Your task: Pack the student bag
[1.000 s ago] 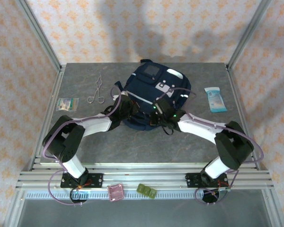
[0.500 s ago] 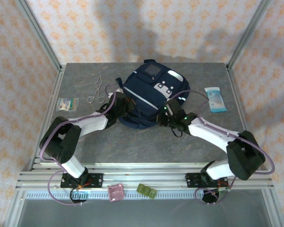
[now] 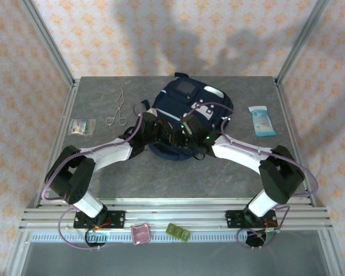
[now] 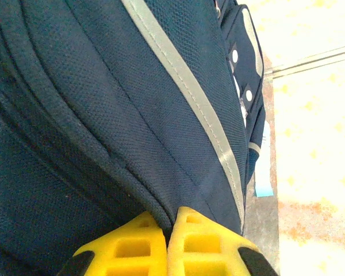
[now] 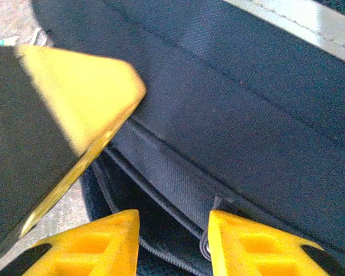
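The student bag (image 3: 190, 106), navy with light-grey stripes, lies at the back middle of the table. My left gripper (image 3: 159, 130) is at its near left edge. In the left wrist view that gripper (image 4: 168, 221) is shut, pinching a raised seam of the bag's fabric (image 4: 132, 115). My right gripper (image 3: 188, 137) is at the bag's near edge, beside the left one. In the right wrist view it (image 5: 173, 227) is open over the zip of the bag (image 5: 230, 115). A small metal zip ring (image 5: 206, 247) lies against the inner side of its right finger.
Metal forceps (image 3: 116, 110) and a small packet (image 3: 81, 126) lie on the left of the table. A blue-and-white pack (image 3: 261, 121) lies on the right. A pink item (image 3: 141, 233) and a green item (image 3: 178, 232) sit on the front rail. The left gripper's finger (image 5: 57, 115) crowds the right wrist view.
My right gripper has opened; it swung out to the right, then came back left to the bag's near edge. The left gripper keeps its pinch on the fabric.
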